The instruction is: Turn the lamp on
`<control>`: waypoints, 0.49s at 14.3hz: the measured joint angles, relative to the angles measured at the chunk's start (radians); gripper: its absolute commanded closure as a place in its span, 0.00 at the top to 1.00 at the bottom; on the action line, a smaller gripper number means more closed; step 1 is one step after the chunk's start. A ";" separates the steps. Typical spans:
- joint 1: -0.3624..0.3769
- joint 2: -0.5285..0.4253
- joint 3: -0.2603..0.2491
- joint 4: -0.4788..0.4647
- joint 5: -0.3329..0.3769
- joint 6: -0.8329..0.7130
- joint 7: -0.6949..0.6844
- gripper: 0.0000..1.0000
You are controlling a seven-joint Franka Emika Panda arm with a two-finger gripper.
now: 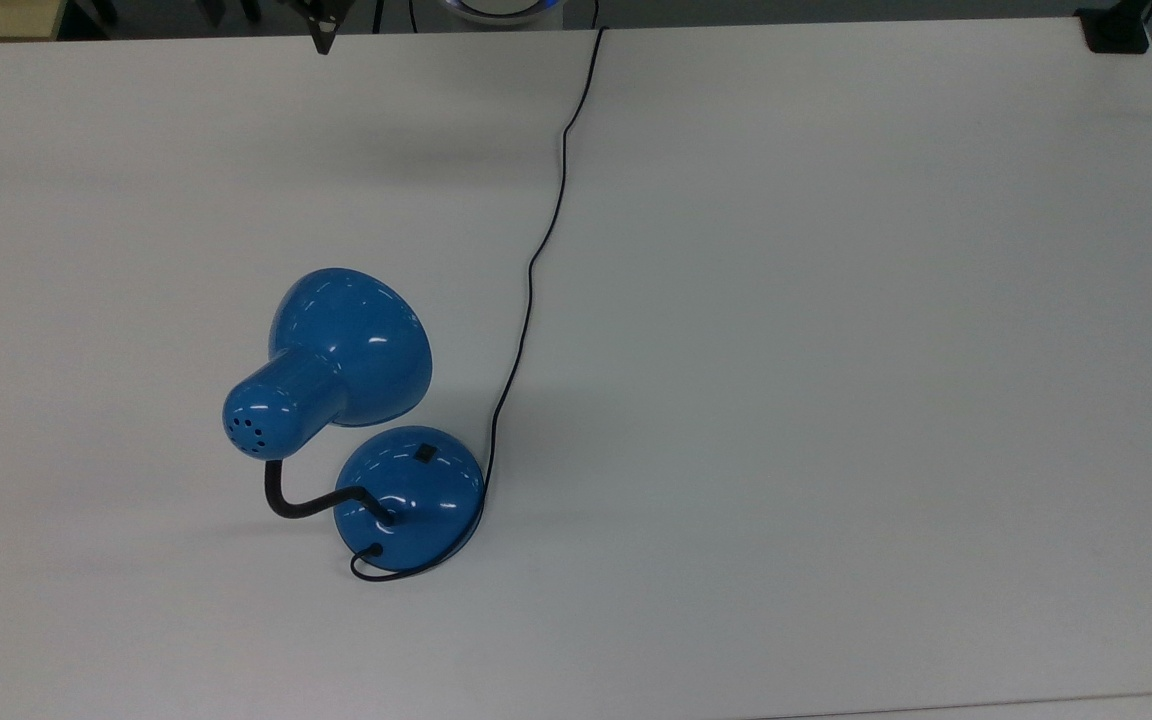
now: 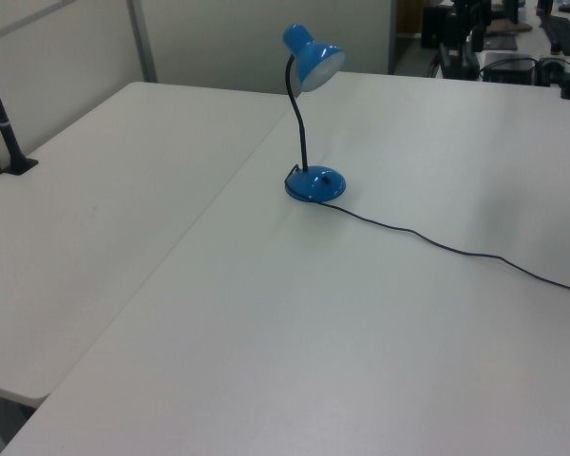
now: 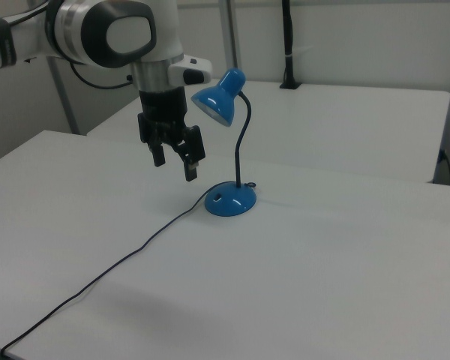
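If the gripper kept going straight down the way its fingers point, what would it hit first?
Probably the bare table. The open gripper hangs fingers-down, seemingly apart from the lamp and its cord, though depth is unclear.

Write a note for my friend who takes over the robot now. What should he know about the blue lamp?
Gripper: open, holding nothing, hanging above the table, apart from the lamp.
Lamp: standing upright on the table, shade tilted down, no glow seen.
Switch: small and black, on top of the round base, untouched.
Cord: runs from the base across the table to its far edge.
Done: nothing yet.
Left: bring the gripper down to the base, press the switch.
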 measured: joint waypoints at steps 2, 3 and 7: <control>0.000 0.004 0.000 0.000 0.000 0.000 -0.009 1.00; 0.000 0.007 0.000 0.000 0.000 0.000 -0.013 1.00; 0.001 0.036 0.000 0.003 0.000 0.000 -0.023 1.00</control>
